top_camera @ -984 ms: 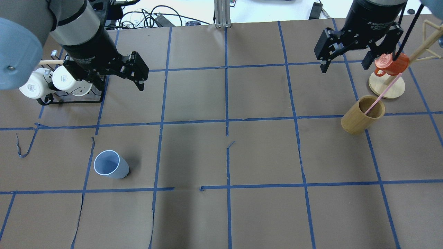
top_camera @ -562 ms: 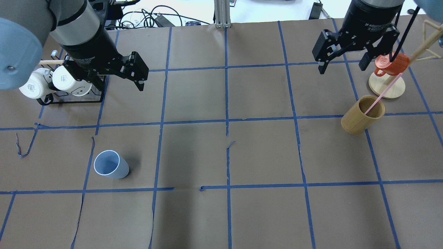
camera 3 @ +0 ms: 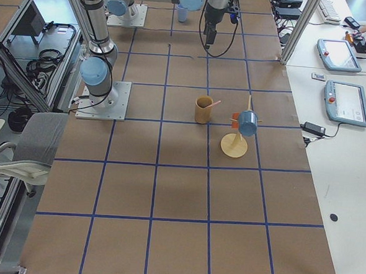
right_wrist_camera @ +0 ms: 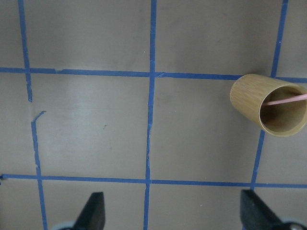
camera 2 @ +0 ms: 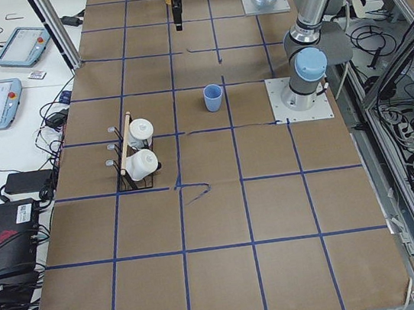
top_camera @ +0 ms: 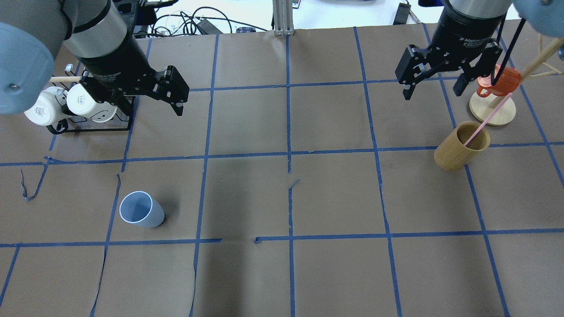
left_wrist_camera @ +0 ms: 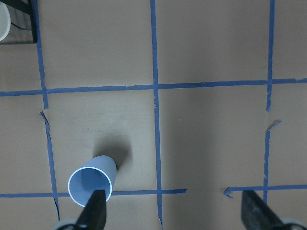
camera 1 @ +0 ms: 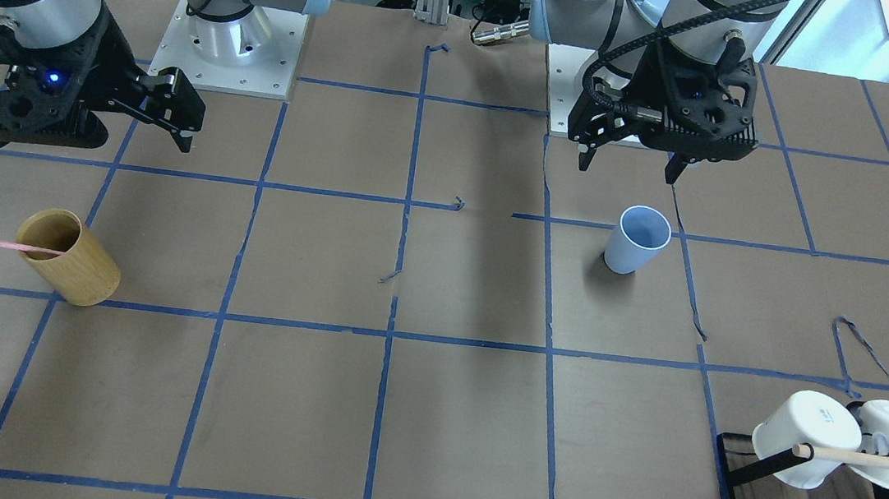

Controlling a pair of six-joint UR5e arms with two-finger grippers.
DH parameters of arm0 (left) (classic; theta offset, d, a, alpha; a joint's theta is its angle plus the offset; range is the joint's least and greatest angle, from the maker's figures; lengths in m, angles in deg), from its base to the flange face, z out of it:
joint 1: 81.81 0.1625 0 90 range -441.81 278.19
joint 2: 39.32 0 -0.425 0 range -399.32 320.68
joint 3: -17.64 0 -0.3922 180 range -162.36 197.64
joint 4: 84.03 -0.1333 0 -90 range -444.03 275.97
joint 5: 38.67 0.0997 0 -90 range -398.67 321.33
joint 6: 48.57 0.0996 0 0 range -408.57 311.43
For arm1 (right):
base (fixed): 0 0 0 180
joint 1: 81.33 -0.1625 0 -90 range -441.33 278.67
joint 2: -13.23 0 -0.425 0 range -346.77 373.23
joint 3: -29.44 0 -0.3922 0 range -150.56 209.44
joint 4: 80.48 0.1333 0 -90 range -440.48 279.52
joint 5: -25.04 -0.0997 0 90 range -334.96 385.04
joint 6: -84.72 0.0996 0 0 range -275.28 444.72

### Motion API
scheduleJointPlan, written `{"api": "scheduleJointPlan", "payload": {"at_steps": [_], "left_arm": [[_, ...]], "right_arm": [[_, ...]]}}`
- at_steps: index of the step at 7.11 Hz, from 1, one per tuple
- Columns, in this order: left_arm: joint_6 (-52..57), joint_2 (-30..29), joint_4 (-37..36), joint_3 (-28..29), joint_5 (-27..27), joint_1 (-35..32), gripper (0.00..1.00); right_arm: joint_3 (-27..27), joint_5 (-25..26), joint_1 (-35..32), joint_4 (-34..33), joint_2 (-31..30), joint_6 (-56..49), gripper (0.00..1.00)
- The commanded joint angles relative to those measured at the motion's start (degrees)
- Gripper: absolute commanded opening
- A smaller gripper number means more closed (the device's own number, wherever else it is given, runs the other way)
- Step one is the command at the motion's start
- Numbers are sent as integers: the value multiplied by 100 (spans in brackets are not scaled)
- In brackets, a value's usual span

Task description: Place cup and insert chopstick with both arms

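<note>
- The blue cup [top_camera: 141,210] stands upright, mouth up, on its own inside one taped square of the brown table [top_camera: 335,193]. There's paper all round its rim, and the nearest tape line runs just beside its base.
- The left gripper [camera 1: 629,170] hangs in the air by the blue cup, well above it and not touching. Its fingers are spread wide and it's holding nothing.
- The right gripper [top_camera: 432,92] is way across the table from the blue cup, on the robot's right. It's also spread wide and holding nothing.
- The wooden cup [top_camera: 460,147] is over on that same far side, upright. The pink chopstick [top_camera: 489,115] leans in it, with its top end poking out past the rim.
- Just past the wooden cup, going away from the blue cup, is a mug tree [top_camera: 493,110] with an orange mug [top_camera: 500,81] on it. From overhead, one finger of the right gripper looks close to that mug.
- On the blue cup's other side is a black rack [top_camera: 88,127] with two white mugs [top_camera: 83,101].
- A wide stretch of paper and tape lines lies between the blue cup and the wooden cup.
</note>
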Motion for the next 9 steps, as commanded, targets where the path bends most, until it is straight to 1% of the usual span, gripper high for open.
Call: {"api": "scheduleJointPlan", "payload": {"at_steps": [1, 2, 5, 9], "left_arm": [[0, 0, 0, 0, 0, 0, 100], [0, 0, 0, 0, 0, 0, 100], [0, 0, 0, 0, 0, 0, 100], [0, 0, -9, 0, -35, -9, 100]], "right_arm": [[110, -4, 1, -88, -8, 30, 100], [110, 5, 9, -89, -69, -13, 100], [22, -21, 18, -440, -70, -5, 100], [57, -13, -8, -414, -88, -5, 100]]}}
